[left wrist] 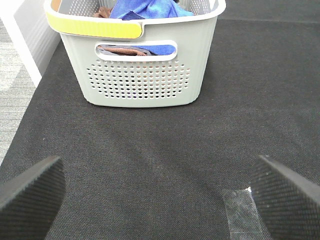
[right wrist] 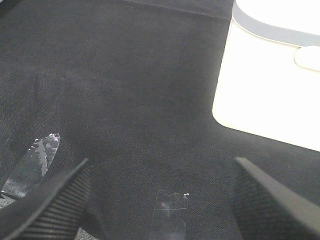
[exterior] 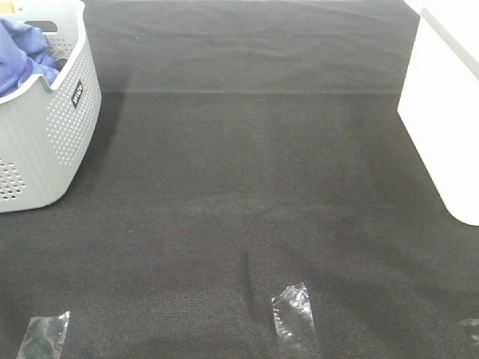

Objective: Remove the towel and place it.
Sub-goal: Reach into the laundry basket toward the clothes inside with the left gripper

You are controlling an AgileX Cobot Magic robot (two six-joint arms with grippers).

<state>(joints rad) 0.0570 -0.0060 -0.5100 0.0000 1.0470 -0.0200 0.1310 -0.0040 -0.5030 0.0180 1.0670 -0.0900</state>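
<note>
Mat (exterior: 247,187) lies open beside basket (exterior: 52,142) holding towel (exterior: 19,60); left end effector (left wrist: 157,170), right end effector (right wrist: 161,170) gape empty.

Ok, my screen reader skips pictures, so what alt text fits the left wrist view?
A grey basket holding a blue towel stands on a black mat, ahead of the open, empty left pincer.

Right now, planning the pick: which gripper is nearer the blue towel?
Left. The left gripper faces the grey basket holding the blue towel, with black mat between. The right gripper faces the white bin on the opposite side; its view shows no towel.
</note>
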